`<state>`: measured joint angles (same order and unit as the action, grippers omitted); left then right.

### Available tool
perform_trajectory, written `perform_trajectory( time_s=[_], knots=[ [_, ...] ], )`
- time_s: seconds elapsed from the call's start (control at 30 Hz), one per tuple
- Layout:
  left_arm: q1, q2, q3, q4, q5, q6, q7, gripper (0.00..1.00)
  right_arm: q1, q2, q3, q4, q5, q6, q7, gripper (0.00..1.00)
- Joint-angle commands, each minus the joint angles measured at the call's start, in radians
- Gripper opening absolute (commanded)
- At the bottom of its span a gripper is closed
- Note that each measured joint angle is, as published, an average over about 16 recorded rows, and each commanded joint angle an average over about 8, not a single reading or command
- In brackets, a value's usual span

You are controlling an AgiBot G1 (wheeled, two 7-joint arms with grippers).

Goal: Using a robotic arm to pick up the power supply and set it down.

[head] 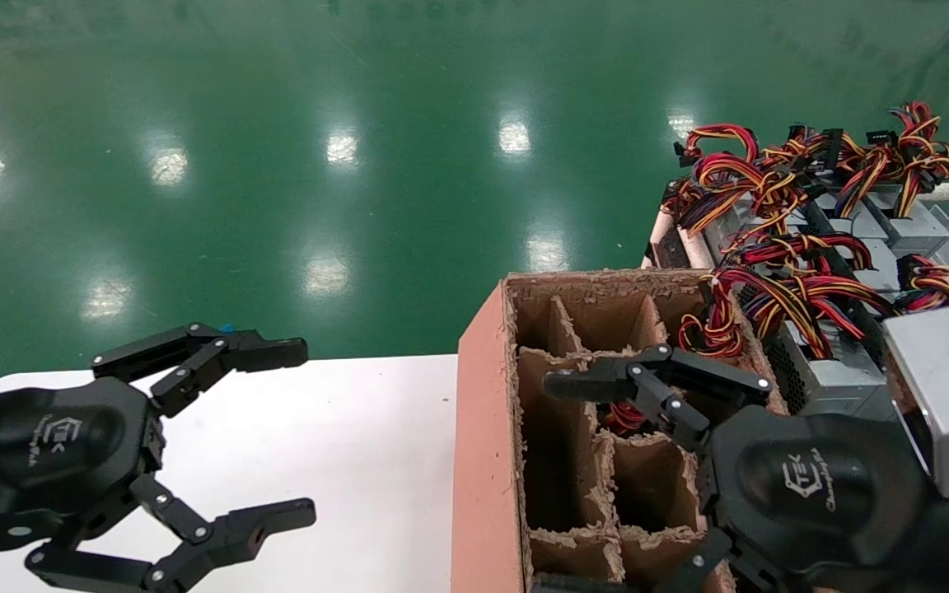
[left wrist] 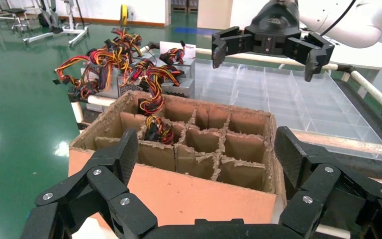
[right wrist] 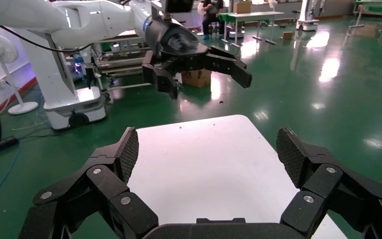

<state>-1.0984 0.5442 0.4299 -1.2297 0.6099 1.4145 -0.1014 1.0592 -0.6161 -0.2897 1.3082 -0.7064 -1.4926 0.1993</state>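
Observation:
Several silver-grey power supplies (head: 833,380) with red, yellow and black wire bundles (head: 779,288) lie crowded on a rack at the right, also seen in the left wrist view (left wrist: 179,87). Wires of one more unit (head: 624,417) stick up from a cell of the brown divided carton (head: 487,461). My right gripper (head: 544,486) hovers open over the carton's cells with nothing between its fingers (right wrist: 129,152). My left gripper (head: 310,432) hangs open above the white table (head: 376,461), facing the carton's side (left wrist: 179,194), and holds nothing.
A clear divided plastic tray (left wrist: 288,94) sits beyond the carton on white rails (left wrist: 373,92). A large grey box-shaped part of my right arm shows close at the right edge. Green floor lies beyond the table's far edge.

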Motion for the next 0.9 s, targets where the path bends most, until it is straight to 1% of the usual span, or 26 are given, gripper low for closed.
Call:
perform_trajectory(
  time_s=[0.03,0.9],
  knots=[
    [0.000,0.000,0.000,0.000,0.000,0.000,0.000,1.00,0.003,0.001,0.002,-0.005,-0.004,0.000,-0.003,1.00],
    [0.000,0.000,0.000,0.000,0.000,0.000,0.000,1.00,0.016,0.005,0.010,-0.025,-0.025,-0.003,-0.013,1.00]
  ],
)
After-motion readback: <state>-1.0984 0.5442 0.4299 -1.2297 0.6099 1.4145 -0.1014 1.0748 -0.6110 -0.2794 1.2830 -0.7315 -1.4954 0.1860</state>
